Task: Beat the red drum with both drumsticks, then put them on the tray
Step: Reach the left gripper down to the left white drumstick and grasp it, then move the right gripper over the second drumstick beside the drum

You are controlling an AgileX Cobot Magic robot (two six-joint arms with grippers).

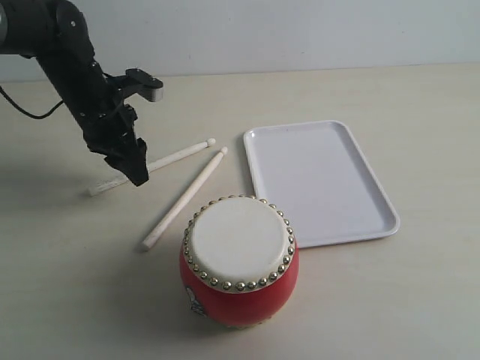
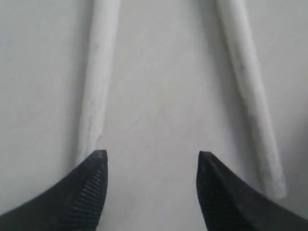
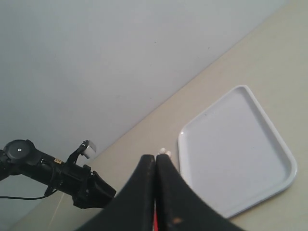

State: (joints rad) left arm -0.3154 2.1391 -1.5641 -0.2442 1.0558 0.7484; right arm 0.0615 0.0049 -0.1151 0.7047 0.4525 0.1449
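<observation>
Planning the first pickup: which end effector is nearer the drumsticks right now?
Left. The left end effector hangs open directly over the drumsticks' handle ends. The right end effector is shut, outside the exterior view and farther off; only stick tips show past it.

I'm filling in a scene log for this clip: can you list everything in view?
red drum: one, red body with cream skin and brass studs, upright at the front of the table.
drumsticks: two, pale wood, lying flat on the table left of the tray, rounded tips toward it; the second lies farther back.
tray: one, white, flat on the table behind and right of the drum, nothing in it.
table: one, beige, under everything.
wall: one, pale grey, behind the table.
left gripper: one, black, open, low over the drumsticks' handle ends, holding nothing.
right gripper: one, black, shut, empty, raised out of the exterior view.
</observation>
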